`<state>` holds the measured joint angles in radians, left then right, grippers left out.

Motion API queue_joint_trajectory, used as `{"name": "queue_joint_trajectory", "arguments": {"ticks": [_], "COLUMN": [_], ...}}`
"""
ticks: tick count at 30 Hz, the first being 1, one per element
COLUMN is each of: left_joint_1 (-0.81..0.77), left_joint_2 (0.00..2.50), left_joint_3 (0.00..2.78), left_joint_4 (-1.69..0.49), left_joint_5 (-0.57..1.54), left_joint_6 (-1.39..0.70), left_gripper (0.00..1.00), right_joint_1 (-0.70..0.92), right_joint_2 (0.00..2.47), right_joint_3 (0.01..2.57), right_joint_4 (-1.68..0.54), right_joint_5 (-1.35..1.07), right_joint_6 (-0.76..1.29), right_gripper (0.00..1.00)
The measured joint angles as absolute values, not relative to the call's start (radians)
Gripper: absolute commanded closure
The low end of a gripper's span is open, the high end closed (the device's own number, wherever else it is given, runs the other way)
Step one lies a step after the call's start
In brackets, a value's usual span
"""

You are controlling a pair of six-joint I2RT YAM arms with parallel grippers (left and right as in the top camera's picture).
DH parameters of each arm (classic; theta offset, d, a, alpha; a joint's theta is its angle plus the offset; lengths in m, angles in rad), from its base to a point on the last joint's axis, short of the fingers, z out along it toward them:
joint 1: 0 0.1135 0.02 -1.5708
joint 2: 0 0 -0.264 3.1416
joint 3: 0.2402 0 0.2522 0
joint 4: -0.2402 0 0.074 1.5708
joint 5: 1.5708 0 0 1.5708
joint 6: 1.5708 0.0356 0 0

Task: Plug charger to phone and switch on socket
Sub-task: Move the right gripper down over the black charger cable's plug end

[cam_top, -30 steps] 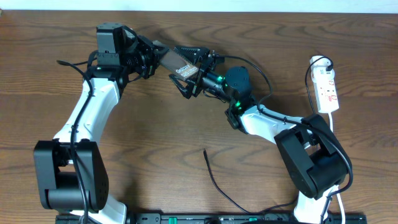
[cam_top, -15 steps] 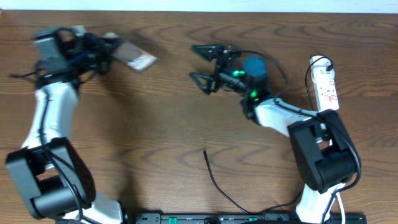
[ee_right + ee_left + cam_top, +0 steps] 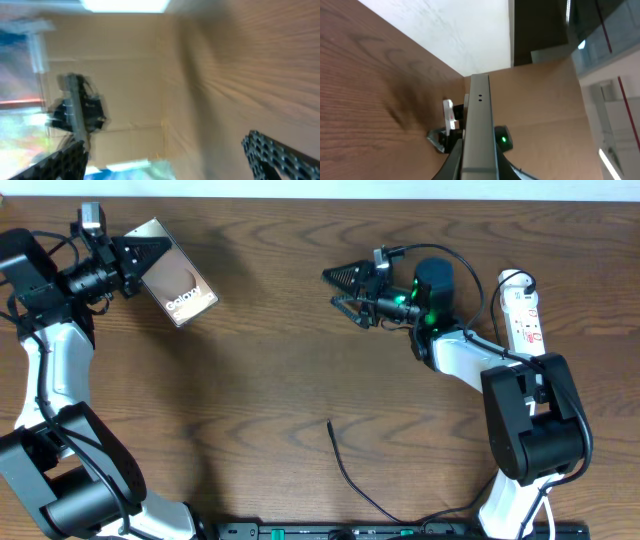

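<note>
The phone point(image 3: 178, 287), bronze face with white "Galaxy" lettering, is held in the air at the far left, and my left gripper point(image 3: 140, 265) is shut on its left end. In the left wrist view the phone point(image 3: 479, 125) shows edge-on between the dark fingers point(image 3: 454, 169). My right gripper point(image 3: 332, 288) hangs open and empty at upper centre, well apart from the phone; its blurred fingers point(image 3: 278, 154) stand wide. The charger point(image 3: 350, 475) lies loose on the table near the front, its tip pointing away. The socket point(image 3: 525, 320) lies at the far right with a black plug in it.
The black plug's cord loops beside the socket, and the socket's white cord point(image 3: 497, 310) runs down behind the right arm's base point(image 3: 525, 440). The left arm's base point(image 3: 218, 533) stands at the front left. A black rail point(image 3: 380, 530) runs along the table's front edge.
The left arm has swung the phone away from the right gripper to the far left and turned its face upward. The right gripper has drawn back to the right, still open.
</note>
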<state>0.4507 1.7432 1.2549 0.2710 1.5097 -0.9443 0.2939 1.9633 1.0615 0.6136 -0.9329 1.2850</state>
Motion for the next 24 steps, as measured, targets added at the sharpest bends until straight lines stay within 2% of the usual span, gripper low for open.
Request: {"name": "queue_joint_trajectory", "arguments": {"ticks": [8,14,18,24], "left_joint_1": [0.451,0.451,0.451,0.451], "left_joint_2": [1.743,1.743,1.743,1.743], "left_joint_3": [1.255,1.255,1.255,1.255], "left_joint_4": [0.271,0.27,0.271,0.27], "left_joint_5": [1.534,1.541,1.54,1.54], "left_joint_6": [-0.911,-0.907,-0.907,-0.881], "left_gripper": [0.93,0.93,0.92,0.93], "right_joint_1": [0.304,0.382,0.45,0.574], "right_joint_2": [1.963,1.961,1.958,1.958], "right_joint_3": [1.277,1.479,1.534,1.534], "right_joint_4": [-0.046,-0.536,-0.721,-0.874], "right_joint_5": [-0.926,-0.739,-0.554,-0.316], "right_joint_6": [0.851,0.508,0.381,0.325], "right_gripper": [0.01,0.01,0.01,0.01]}}
